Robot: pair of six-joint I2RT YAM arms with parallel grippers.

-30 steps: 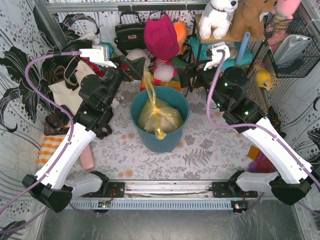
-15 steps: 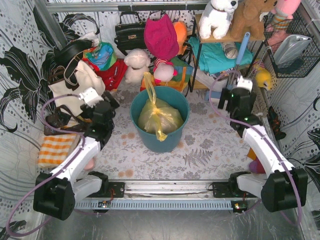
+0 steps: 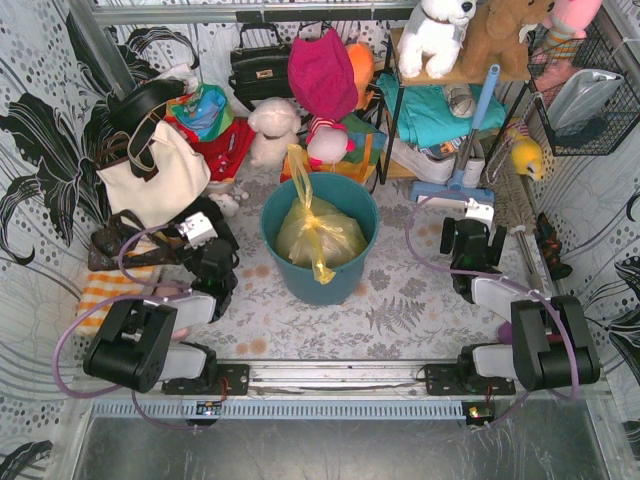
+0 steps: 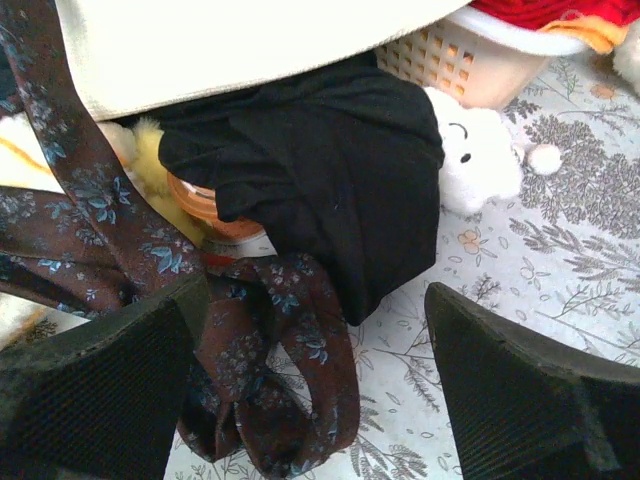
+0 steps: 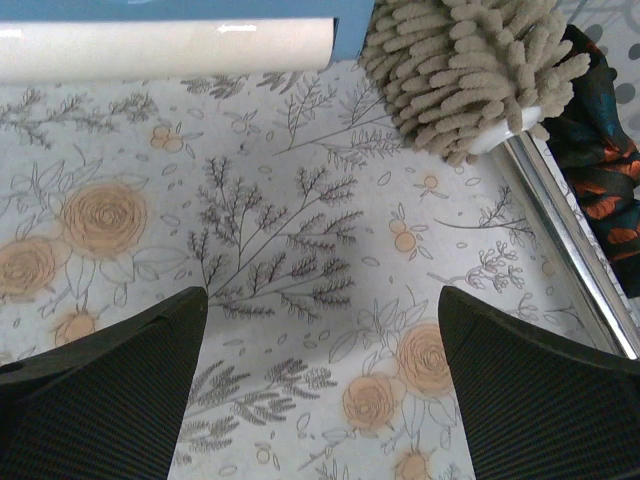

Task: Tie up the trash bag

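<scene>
The yellow trash bag (image 3: 318, 232) sits inside the teal bin (image 3: 322, 280) in the middle of the floor. Its neck looks knotted, with one tail standing up at the back and one hanging over the bin's front rim. My left gripper (image 3: 205, 222) is low on the floor to the left of the bin, open and empty (image 4: 315, 300), facing a pile of cloth. My right gripper (image 3: 464, 235) is low to the right of the bin, open and empty (image 5: 320, 295), over bare floral mat. The bag shows in neither wrist view.
A cream tote bag (image 3: 150, 175), a black cloth (image 4: 330, 170) and a brown floral strap (image 4: 300, 400) lie by the left gripper. A blue mop (image 3: 455, 190), a beige duster (image 5: 470, 70) and a chrome pole (image 5: 575, 260) lie ahead of the right gripper. Plush toys and a shelf stand behind the bin.
Both arms have drawn back from high behind the bin and folded down low toward their bases, left and right of the bin. The bag has not moved.
</scene>
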